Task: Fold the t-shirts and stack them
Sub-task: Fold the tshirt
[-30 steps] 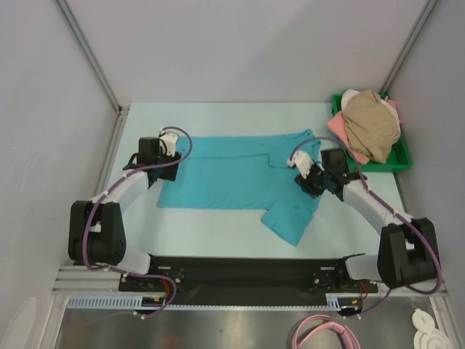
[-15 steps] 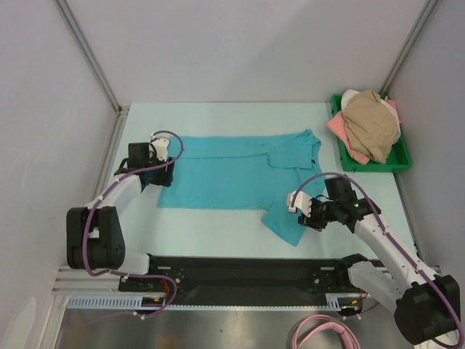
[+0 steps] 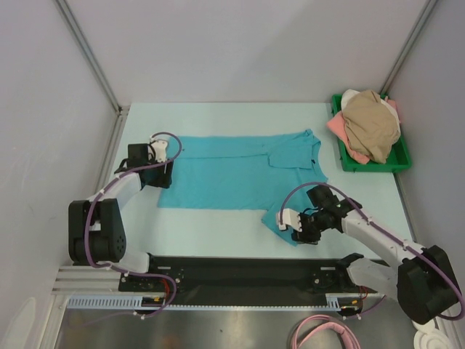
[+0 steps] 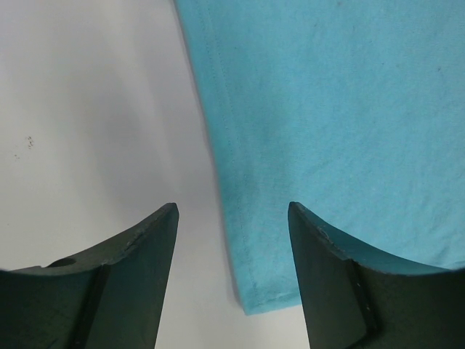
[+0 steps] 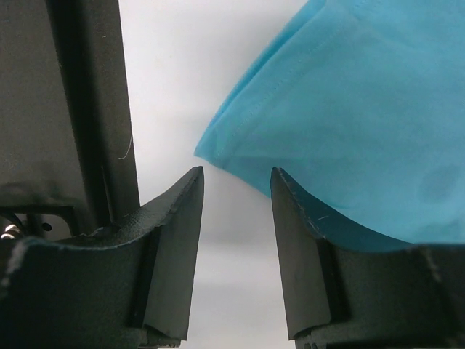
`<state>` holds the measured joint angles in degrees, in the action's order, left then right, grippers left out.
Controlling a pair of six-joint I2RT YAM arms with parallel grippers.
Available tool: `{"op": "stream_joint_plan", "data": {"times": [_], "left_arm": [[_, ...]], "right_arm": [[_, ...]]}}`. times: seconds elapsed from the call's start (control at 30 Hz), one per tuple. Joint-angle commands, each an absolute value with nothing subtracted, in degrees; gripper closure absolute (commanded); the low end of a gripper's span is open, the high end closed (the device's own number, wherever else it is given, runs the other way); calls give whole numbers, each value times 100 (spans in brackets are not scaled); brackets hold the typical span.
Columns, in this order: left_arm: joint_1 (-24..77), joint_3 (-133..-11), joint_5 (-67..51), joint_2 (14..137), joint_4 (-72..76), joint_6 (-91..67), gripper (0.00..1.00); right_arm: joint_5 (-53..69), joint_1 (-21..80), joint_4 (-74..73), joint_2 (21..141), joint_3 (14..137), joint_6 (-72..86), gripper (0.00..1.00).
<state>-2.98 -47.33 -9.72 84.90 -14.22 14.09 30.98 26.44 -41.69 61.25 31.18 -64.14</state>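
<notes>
A teal t-shirt [image 3: 232,174] with a small collar lies on the table with its far side and far sleeve folded in, one sleeve pointing to the near edge. My left gripper [image 3: 165,172] is open at the shirt's left hem. In the left wrist view the hem and its corner [image 4: 251,291] lie between the open fingers [image 4: 232,207], which hold nothing. My right gripper [image 3: 294,230] is open at the tip of the near sleeve. In the right wrist view the sleeve corner [image 5: 218,149] sits just ahead of the open, empty fingers [image 5: 236,174]. Tan [image 3: 372,127], pink [image 3: 336,129] and white [image 3: 352,94] shirts lie piled at the back right.
The pile sits in a green plastic tray [image 3: 398,158] at the table's back right corner. A black rail [image 3: 240,269] runs along the near edge, close to the right gripper, and shows in the right wrist view [image 5: 65,109]. Grey walls enclose the table.
My right gripper has moved from the collar area toward the near edge, down to the near sleeve's tip. My left gripper has shifted slightly left to the hem. The shirt has not moved.
</notes>
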Motion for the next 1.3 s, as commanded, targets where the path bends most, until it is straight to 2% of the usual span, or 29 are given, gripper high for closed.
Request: {"op": "stream_joint_plan", "data": {"times": [0.0,0.8,0.83,0.9,0.97,1.0,1.1,1.2,1.27], "left_arm": [[-369,-4931,-1142,8499,-1336,1477,32],[-536,-4931,-1187,8613,-1433,1485,32],[-536,-4931,-1195,8605,-1441,1485,32],[-554,-4931,-1204,8596,-1485,1468,33],[-580,-4922,-1239,8604,-1573,1450,32],[-597,-4922,-1274,8587,-1617,1450,33],[-685,-4878,-1283,8535,-1828,1459,33],[-852,-4799,-1283,8438,-2091,1520,33],[-983,-4755,-1275,8385,-2310,1590,34]], "right_arm": [[2918,2830,-3990,6214,3085,-6443,53],[2619,3366,-3894,6882,3067,-6363,52],[2576,3366,-3867,6917,3067,-6363,53],[2558,3384,-3876,6987,3093,-6354,62],[2523,3384,-3894,7031,3102,-6346,72],[2505,3384,-3902,7040,3120,-6346,81],[2426,3384,-3929,6857,3111,-6319,94],[2356,3375,-3964,6593,3120,-6232,100],[2312,3349,-3990,6268,3164,-6162,100]]}}
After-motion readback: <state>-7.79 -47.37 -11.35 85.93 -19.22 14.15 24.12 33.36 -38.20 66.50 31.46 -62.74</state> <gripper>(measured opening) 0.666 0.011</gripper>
